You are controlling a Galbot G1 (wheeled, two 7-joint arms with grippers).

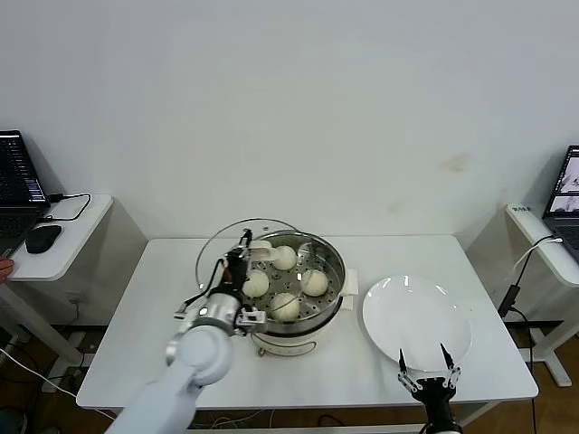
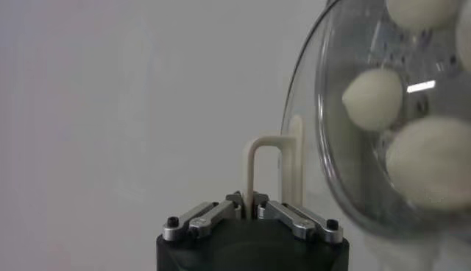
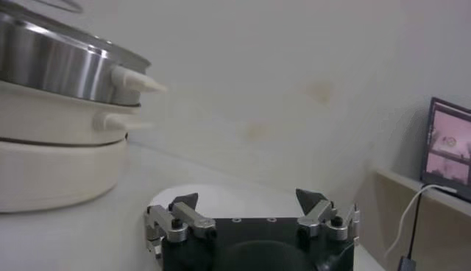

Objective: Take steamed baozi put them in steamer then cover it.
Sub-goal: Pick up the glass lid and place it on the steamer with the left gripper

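The cover (image 1: 237, 256), pinched by the left end effector (image 1: 242, 256), tilts over the steamer (image 1: 331, 271) holding 4 baozi (image 1: 285, 306); right end effector (image 1: 427, 362) spread.

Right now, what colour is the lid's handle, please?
Cream-white handle on the clear glass lid; left wrist view.

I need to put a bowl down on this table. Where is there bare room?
Free: the table's left side beside the steamer, and the back strip behind the plate. Crowded: the middle, where the left gripper holds the lid tilted over the steamer, and the front right, by the plate and right gripper.
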